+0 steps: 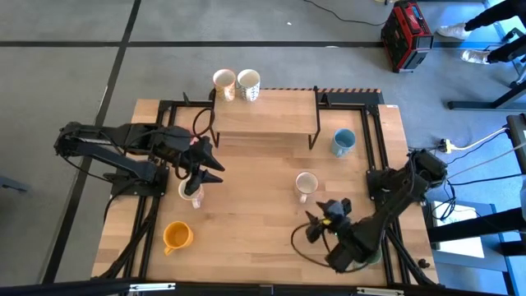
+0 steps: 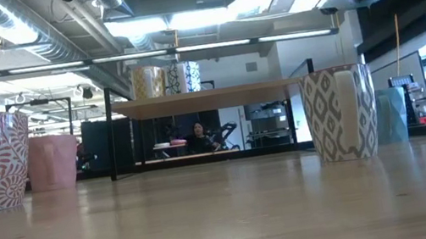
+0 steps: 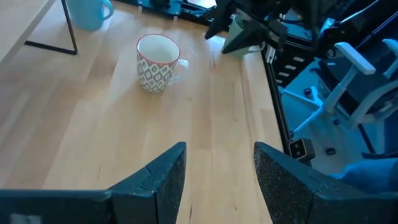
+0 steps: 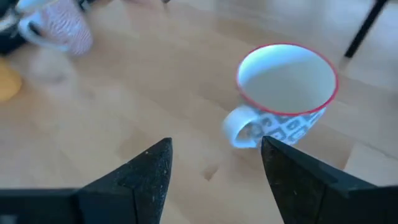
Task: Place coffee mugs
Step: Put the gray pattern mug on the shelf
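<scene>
Hovering low over the counter [image 1: 271, 238], the right end effector [image 4: 214, 165] has its fingers spread and nothing between them. Just ahead of its tips stands a grey-patterned mug with a red rim [image 4: 287, 93], upright on the wood, its handle turned toward the fingers. It sits clear of both fingers, so I judge it not yet grasped, with the arm still moving in to take it.

Farther out from that end effector, across the counter, the left end effector [image 1: 212, 170] hangs over a red-patterned mug [image 1: 191, 192]. The left wrist view shows its fingers apart and gripping nothing. From overhead it looks poised above the mug, though whether it touches the rim cannot be told.

Beside the left arm, toward the counter's near edge, an orange mug [image 1: 176, 237] waits by itself, well apart from both end effectors.

Beyond the grey-patterned mug, a light blue mug [image 1: 343, 141] stands just beside one leg of a raised wooden shelf [image 1: 263, 111]. Two more mugs [image 1: 237, 82] stand side by side at the shelf's far edge, which suggests the shelf top is where mugs are meant to end up. A pink mug [image 2: 52, 161] shows only in the low view, next to the red-patterned one.
</scene>
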